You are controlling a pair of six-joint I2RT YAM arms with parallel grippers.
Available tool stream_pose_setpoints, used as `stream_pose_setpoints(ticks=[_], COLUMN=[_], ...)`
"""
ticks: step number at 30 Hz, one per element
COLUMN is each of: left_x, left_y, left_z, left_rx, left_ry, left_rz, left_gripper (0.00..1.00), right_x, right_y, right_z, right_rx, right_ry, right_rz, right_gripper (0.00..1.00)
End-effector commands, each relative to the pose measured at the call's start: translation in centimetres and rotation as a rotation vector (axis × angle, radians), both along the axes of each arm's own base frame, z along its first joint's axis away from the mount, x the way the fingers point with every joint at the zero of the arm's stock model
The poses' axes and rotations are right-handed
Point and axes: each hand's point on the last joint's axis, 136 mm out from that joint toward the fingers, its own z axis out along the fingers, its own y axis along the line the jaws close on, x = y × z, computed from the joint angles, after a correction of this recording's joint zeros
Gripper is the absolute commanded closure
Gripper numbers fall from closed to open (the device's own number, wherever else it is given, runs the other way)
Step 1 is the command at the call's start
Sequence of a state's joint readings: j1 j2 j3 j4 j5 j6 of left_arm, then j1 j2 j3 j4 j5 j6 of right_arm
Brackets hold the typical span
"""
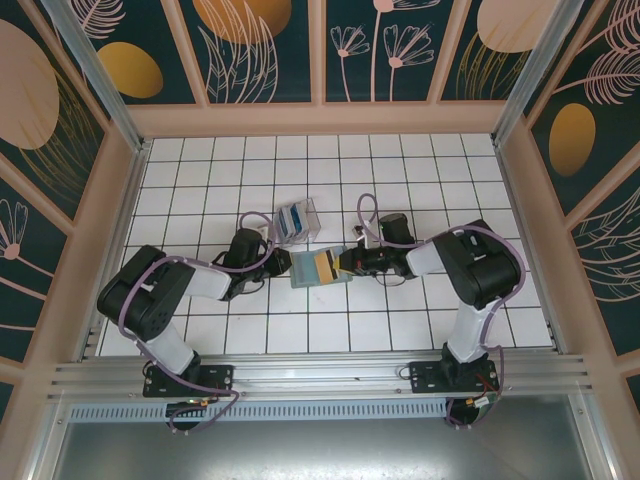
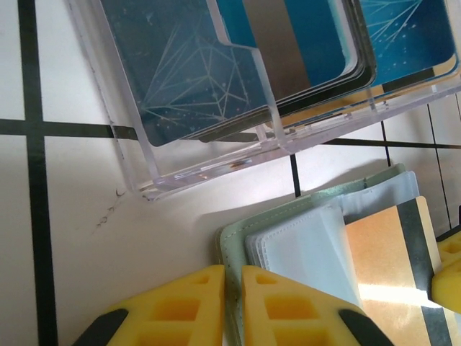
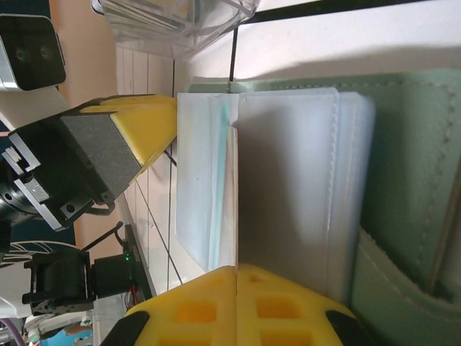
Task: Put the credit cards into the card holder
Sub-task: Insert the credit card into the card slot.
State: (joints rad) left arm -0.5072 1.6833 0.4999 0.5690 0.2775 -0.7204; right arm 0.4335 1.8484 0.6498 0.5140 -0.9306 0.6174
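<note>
Landmark: card holder (image 1: 303, 272). Sage green, lying open and flat on the white tiled table (image 1: 400, 180), pale clear sleeves (image 2: 302, 245) facing up.

At its left edge: left gripper (image 1: 284, 267). From the left wrist, yellow fingers (image 2: 180, 310) drawn nearly together with a thin slit between them, and the card holder's green rim (image 2: 232, 245) running into that slit. Reads as a clamp on the rim. From the right wrist, one left finger (image 3: 137, 119) pressed at the outer edge of the sleeves (image 3: 288, 180).

At its right edge: right gripper (image 1: 345, 263), closed tight on the orange-yellow card (image 1: 326, 266). Card flat across the holder's right half, dark stripe crosswise, leading edge meeting the sleeves. Tucked under a sleeve or lying on top: cannot tell. One right finger (image 2: 448, 285) touching the outer end of the card (image 2: 385, 259). From the right wrist, pads (image 3: 288, 310) shut flush, a thin edge running out of their seam over the sleeves, green lining of the holder (image 3: 410, 180) alongside.

Just beyond the holder's far-left corner, apart from it: clear plastic box (image 1: 312, 210), set askew, blue cards (image 1: 293, 220) inside. Close up from the left wrist: box wall (image 2: 202, 173) near the holder's rim but not touching, blue cards (image 2: 187, 65) stacked behind it, one with a grey stripe. Box corner (image 3: 173, 21) also beyond the sleeves from the right wrist.
</note>
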Motion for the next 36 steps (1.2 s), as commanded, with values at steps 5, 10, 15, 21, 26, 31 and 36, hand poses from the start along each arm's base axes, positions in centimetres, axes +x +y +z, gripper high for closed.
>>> stream_pose_setpoints(ticks=[5, 10, 15, 21, 26, 31, 36], left_x=[-4.2, -4.1, -4.3, -4.4, -4.5, -4.6, -4.5], left_y=[-0.2, 0.0, 0.3, 0.4, 0.5, 0.6, 0.6], left_z=[-4.5, -4.4, -4.8, -4.9, -4.9, -4.9, -4.8], left_rx=[0.045, 0.054, 0.069, 0.062, 0.059, 0.056, 0.058], left_ry=[0.211, 0.206, 0.216, 0.222, 0.225, 0.227, 0.235], left_rz=[-0.063, -0.052, -0.039, -0.033, -0.029, -0.023, -0.014], left_gripper=[0.87, 0.88, 0.88, 0.88, 0.88, 0.89, 0.89], right_x=[0.1, 0.2, 0.2, -0.1, -0.5, -0.8, -0.8], right_y=[0.5, 0.7, 0.8, 1.2, 2.1, 2.7, 2.8], right_z=[0.2, -0.2, -0.7, -1.1, -0.9, -1.3, -1.5], right_rx=[0.058, 0.064, 0.064, 0.049, 0.067, 0.026, -0.071], right_ry=[-0.013, 0.003, 0.019, 0.007, 0.002, -0.011, -0.031], right_rz=[0.022, 0.01, -0.025, -0.066, -0.102, -0.136, -0.164], right_gripper=[1.0, 1.0, 1.0, 1.0, 1.0, 0.92, 0.79])
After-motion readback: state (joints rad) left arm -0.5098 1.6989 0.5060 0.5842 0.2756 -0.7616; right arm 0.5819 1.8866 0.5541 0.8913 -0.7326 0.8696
